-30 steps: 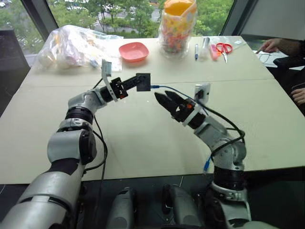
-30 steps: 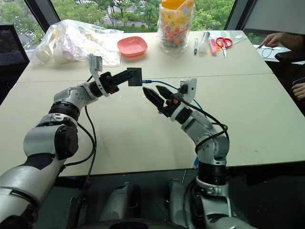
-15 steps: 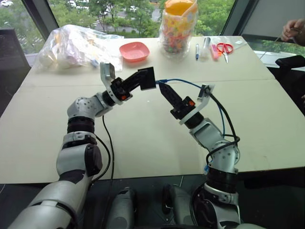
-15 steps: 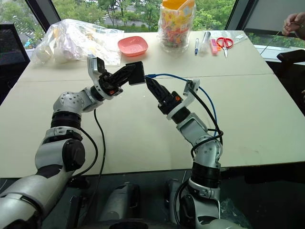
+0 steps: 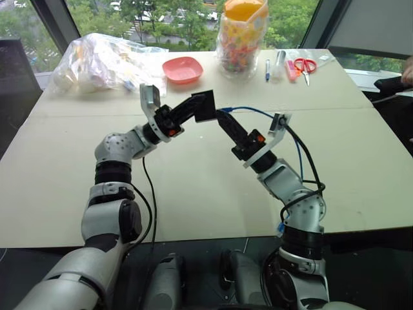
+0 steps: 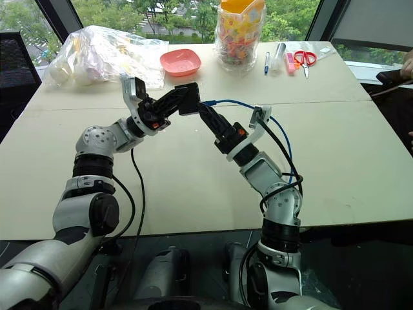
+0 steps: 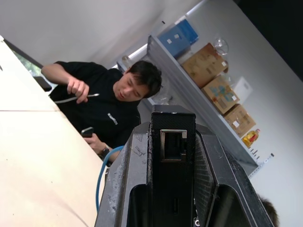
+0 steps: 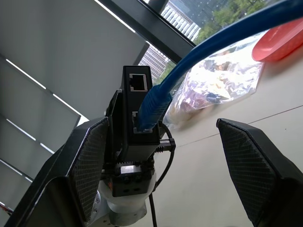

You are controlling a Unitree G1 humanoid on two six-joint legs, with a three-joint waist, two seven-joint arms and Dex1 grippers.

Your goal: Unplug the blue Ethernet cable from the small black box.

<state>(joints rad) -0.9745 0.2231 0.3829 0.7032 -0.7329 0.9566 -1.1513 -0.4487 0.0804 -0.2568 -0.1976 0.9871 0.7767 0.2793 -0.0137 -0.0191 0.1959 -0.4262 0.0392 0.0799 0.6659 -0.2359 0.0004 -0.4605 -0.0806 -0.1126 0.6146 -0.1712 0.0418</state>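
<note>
My left gripper (image 5: 192, 108) is shut on the small black box (image 5: 208, 105) and holds it up above the table, tilted. In the left wrist view the box (image 7: 173, 165) sits clamped between the fingers, an empty port facing out. The blue Ethernet cable (image 5: 258, 113) is plugged into the box's side, arcs right over my right arm and hangs down just short of the table edge. My right gripper (image 5: 224, 120) is open just below the plug. In the right wrist view the plug (image 8: 150, 111) and box (image 8: 137, 94) stand between and ahead of the spread fingers (image 8: 90, 161).
At the back of the beige table (image 5: 193, 194) stand a pink bowl (image 5: 181, 68), a crumpled plastic bag (image 5: 103, 61), a jar of coloured items (image 5: 243, 35), pens (image 5: 266, 70) and red scissors (image 5: 303, 64). A person in a black shirt (image 7: 113, 104) sits at the table's right.
My left gripper has raised and rolled the box toward the right gripper. The right wrist has rolled, and its fingertips now sit close under the plug instead of apart from it.
</note>
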